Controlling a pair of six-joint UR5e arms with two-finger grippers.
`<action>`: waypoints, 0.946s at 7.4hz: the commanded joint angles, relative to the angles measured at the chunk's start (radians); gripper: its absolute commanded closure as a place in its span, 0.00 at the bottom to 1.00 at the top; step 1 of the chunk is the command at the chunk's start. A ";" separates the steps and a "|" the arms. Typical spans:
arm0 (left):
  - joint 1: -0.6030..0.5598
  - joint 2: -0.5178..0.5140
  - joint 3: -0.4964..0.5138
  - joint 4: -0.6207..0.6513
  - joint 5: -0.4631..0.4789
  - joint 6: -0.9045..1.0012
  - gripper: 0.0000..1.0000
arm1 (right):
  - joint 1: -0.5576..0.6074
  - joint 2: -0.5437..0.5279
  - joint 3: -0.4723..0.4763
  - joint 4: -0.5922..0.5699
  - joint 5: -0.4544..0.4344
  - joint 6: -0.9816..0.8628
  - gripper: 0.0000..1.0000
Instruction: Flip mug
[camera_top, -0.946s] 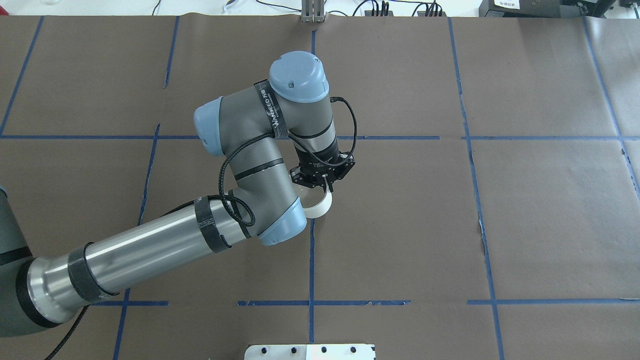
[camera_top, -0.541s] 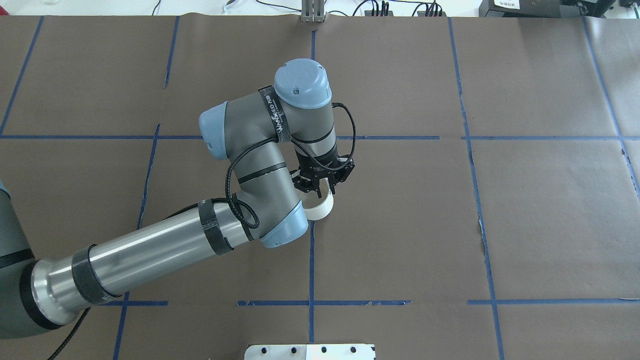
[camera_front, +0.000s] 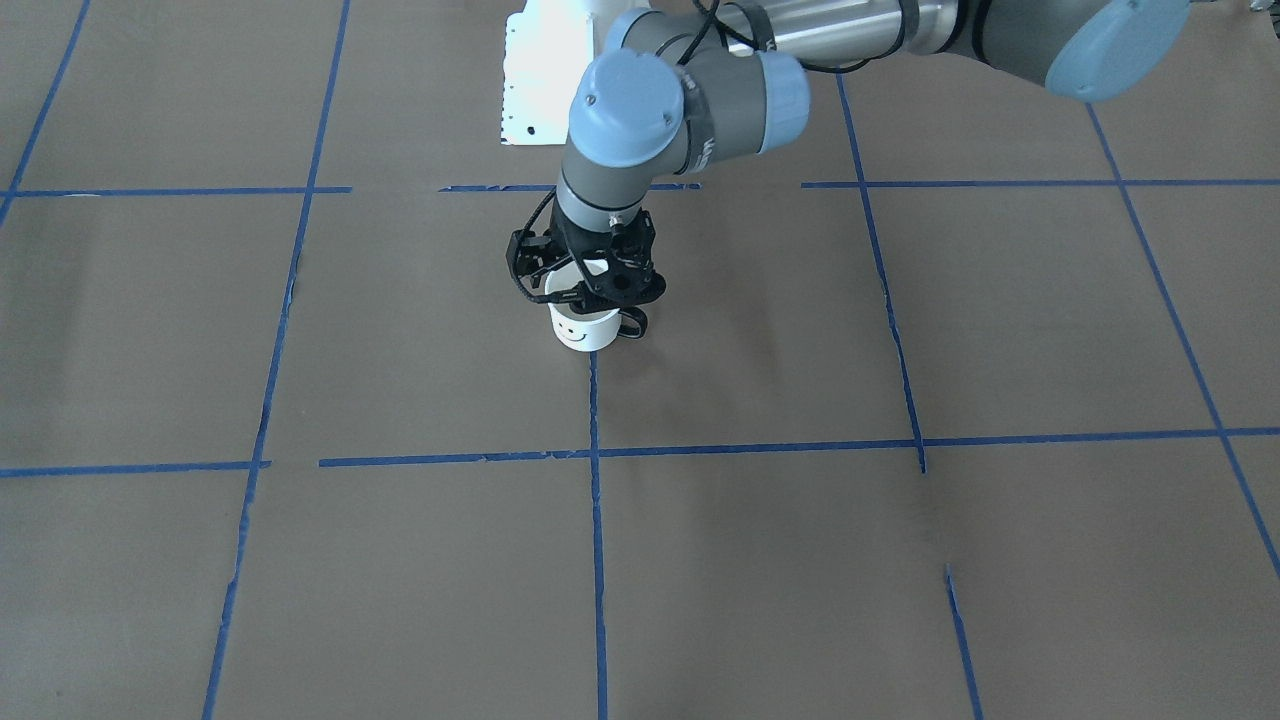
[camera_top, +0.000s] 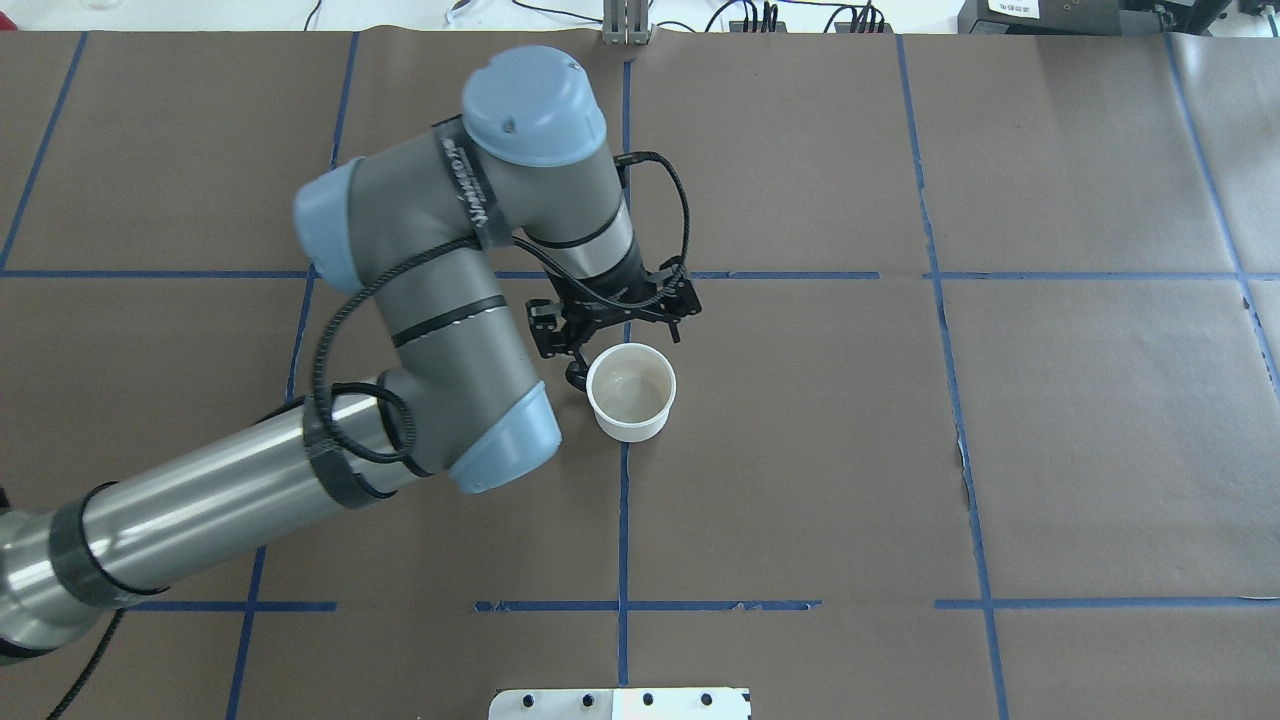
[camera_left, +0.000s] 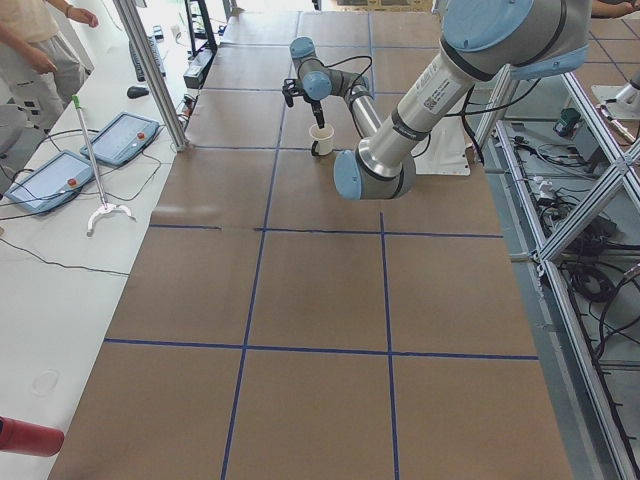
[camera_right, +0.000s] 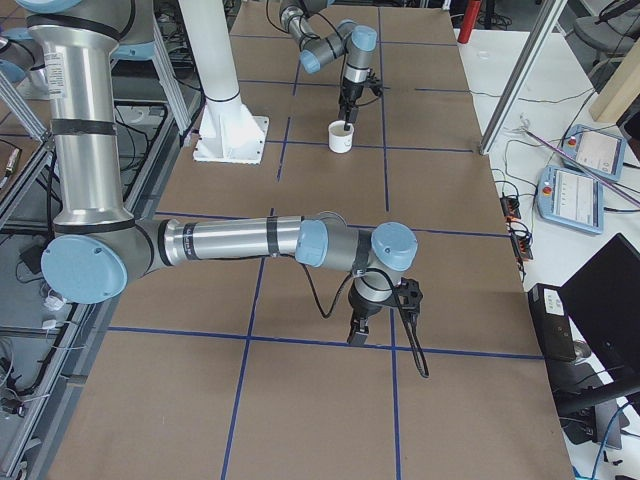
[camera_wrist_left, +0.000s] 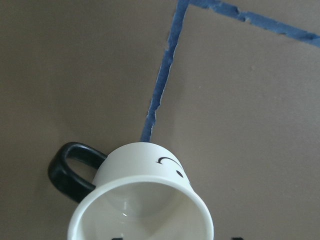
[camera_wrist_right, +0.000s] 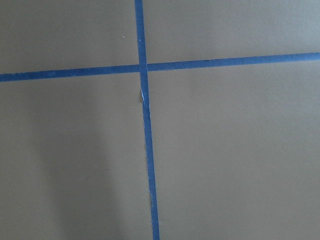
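The white mug (camera_top: 630, 392) stands upright on the brown table, mouth up. Its black handle (camera_top: 577, 377) points toward the left arm. The smiley face shows in the front view (camera_front: 573, 332) and in the left wrist view (camera_wrist_left: 150, 165). My left gripper (camera_top: 612, 335) hangs just above and behind the mug's rim with its jaws spread and nothing in them; it also shows in the front view (camera_front: 585, 288). My right gripper (camera_right: 365, 330) hovers low over bare table far from the mug; it is open.
Blue tape lines (camera_top: 622, 520) divide the brown paper table cover. A white mounting plate (camera_top: 620, 703) sits at the robot's edge. A person and control tablets (camera_left: 110, 140) are beside the table in the left side view.
The left gripper has let go of the mug's rim, opened and risen, and the arm has swung up and left. The mug now stands free and fully in view.
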 joint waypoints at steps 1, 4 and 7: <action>-0.085 0.229 -0.227 0.038 0.001 0.215 0.00 | 0.000 0.000 0.000 0.000 0.000 0.000 0.00; -0.317 0.550 -0.334 0.033 -0.006 0.736 0.00 | 0.000 0.000 0.000 0.000 0.000 0.000 0.00; -0.697 0.816 -0.281 0.029 -0.016 1.290 0.00 | 0.000 0.000 0.000 0.000 0.000 0.000 0.00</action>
